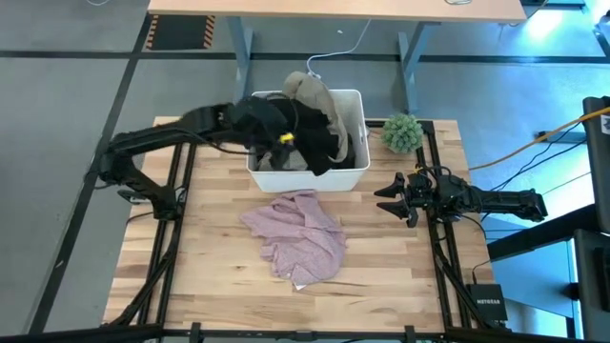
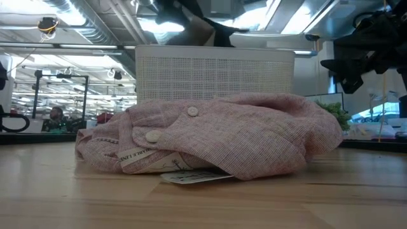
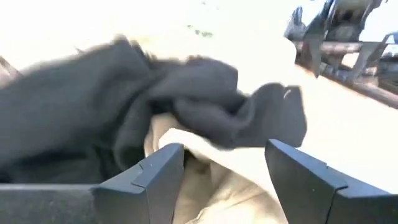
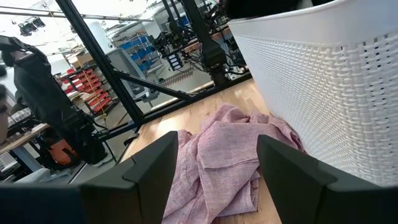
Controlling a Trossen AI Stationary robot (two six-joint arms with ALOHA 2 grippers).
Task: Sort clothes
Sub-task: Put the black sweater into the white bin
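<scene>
A white plastic bin (image 1: 360, 103) stands at the table's far middle, with a black garment (image 1: 286, 129) and a khaki-beige garment (image 1: 319, 100) heaped in it. I cannot make out a dark olive green garment. My left gripper (image 1: 272, 131) is open over the bin's left part. In its wrist view (image 3: 224, 168) the black garment (image 3: 186, 106) and the beige one (image 3: 211, 186) lie just past the fingers. A mottled pink garment (image 1: 295, 233) lies crumpled on the table in front of the bin. My right gripper (image 1: 386, 195) is open and empty, right of the bin. My left gripper's open fingers (image 3: 155, 177) stand over the heap in the bin, one on either side of a fold of beige cloth (image 3: 205, 193) below the black garment's edge. I cannot tell whether they touch the cloth.
A small green fuzzy plant (image 1: 402, 131) stands right of the bin at the far right. The pink garment also shows in the low view (image 2: 210, 137) and in the right wrist view (image 4: 217, 155), next to the bin's wall (image 4: 323, 81). Bare wood lies at the table's left and near parts.
</scene>
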